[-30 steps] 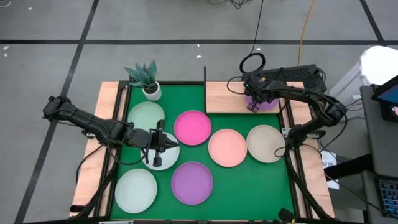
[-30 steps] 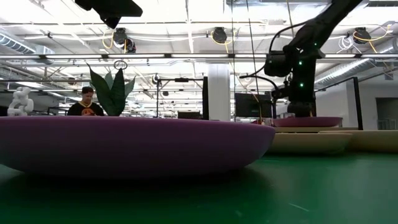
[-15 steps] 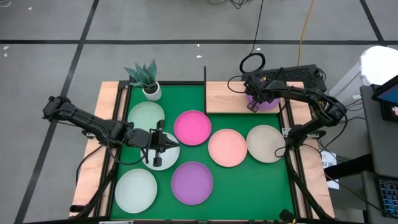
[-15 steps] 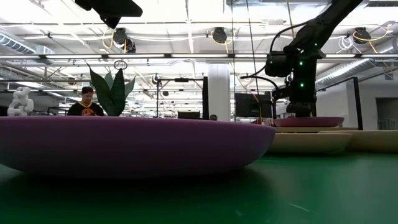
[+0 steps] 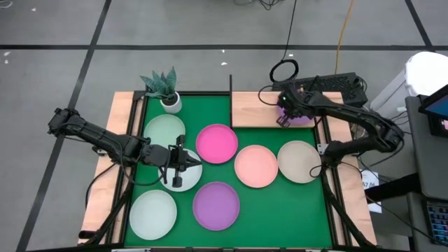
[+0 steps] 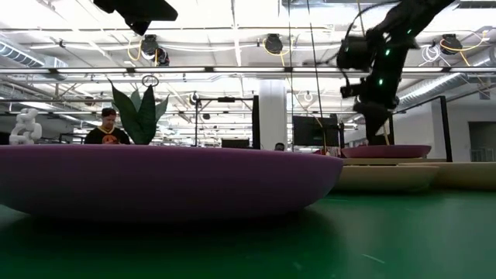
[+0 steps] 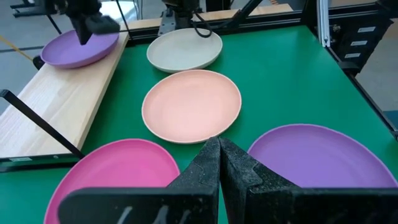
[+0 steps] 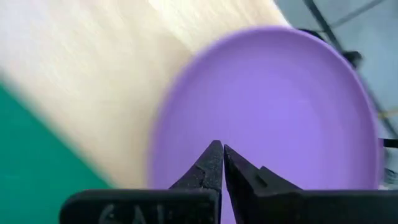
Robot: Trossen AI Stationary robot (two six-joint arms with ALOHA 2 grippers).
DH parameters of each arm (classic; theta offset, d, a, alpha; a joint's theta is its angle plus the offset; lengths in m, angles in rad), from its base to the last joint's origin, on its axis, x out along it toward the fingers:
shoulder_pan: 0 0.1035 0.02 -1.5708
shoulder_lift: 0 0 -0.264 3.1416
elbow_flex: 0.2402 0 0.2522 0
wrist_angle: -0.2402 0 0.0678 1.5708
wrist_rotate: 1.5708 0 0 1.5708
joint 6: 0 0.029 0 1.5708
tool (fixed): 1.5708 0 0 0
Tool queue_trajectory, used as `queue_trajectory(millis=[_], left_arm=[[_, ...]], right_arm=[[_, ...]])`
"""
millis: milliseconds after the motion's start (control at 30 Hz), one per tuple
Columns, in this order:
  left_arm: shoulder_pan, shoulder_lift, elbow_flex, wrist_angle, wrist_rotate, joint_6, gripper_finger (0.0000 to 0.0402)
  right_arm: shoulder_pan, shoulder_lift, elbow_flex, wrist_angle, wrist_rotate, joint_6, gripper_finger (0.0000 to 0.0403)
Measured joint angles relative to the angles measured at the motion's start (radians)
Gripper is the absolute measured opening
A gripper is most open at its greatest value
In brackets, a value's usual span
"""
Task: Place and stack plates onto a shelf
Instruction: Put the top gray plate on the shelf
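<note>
A purple plate (image 5: 301,116) lies on the right end of the light wooden shelf (image 5: 252,108) at the table's far right. It also shows in the right wrist view (image 8: 267,106) and the low view (image 6: 384,151). My right gripper (image 8: 219,149) is shut and empty, raised just above this plate's near-left part (image 5: 283,120). My left gripper (image 5: 183,164) is shut and empty over a pale plate (image 5: 187,180) at mid-left. On the green mat lie two more pale plates (image 5: 164,129) (image 5: 152,213), a hot pink plate (image 5: 216,143), a salmon plate (image 5: 256,166), a beige plate (image 5: 299,161) and a second purple plate (image 5: 216,205).
A small potted plant (image 5: 166,89) stands at the far left corner of the mat. A thin black upright (image 5: 230,94) stands at the shelf's left end. The shelf's left half is bare wood (image 7: 56,112). A person shows in the room beyond (image 6: 107,128).
My right gripper has gone up, away from the purple plate on the shelf. The plate stays where it was. My left arm has kept still.
</note>
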Motion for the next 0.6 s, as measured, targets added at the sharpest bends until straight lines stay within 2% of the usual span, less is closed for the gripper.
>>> queue_trajectory(millis=[100,200,333,500,600], left_arm=[[0.000,0.000,0.000,0.000,-0.002,-0.006,0.0003],[0.000,0.000,0.000,-0.014,-0.008,-0.030,0.0003],[-0.011,0.000,0.000,-0.128,-0.008,-0.098,0.0003],[-0.049,0.000,0.000,-0.251,-0.008,-0.307,0.0003],[-0.102,0.000,0.000,-0.321,-0.008,-0.447,0.0003]], right_arm=[[0.074,-0.070,0.000,-0.024,-0.053,0.086,0.0000],[0.178,-0.132,0.000,-0.066,-0.053,0.201,0.0000],[0.349,-0.195,0.000,-0.094,-0.047,0.353,0.0000],[0.563,-0.222,0.001,-0.065,-0.042,0.436,0.0000],[0.649,-0.223,0.001,-0.062,0.038,0.465,0.0000]])
